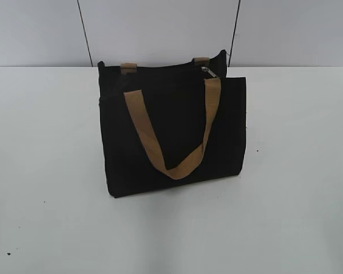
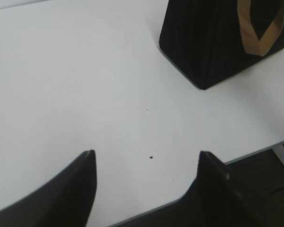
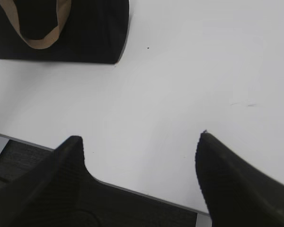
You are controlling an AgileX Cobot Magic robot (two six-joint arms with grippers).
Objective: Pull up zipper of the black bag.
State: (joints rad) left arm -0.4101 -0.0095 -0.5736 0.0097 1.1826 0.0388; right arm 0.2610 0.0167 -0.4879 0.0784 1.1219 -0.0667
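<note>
The black bag stands upright on the white table, its near tan handle hanging down its front. The small silver zipper slider sits at the right end of the bag's top edge. Neither arm shows in the exterior view. My left gripper is open and empty over the table's near edge, with the bag's lower corner far ahead at upper right. My right gripper is open and empty over the near edge, with the bag at upper left.
The white table reaches a grey wall behind the bag. The table's front edge and a dark floor show below both grippers. A small dark speck lies on the table.
</note>
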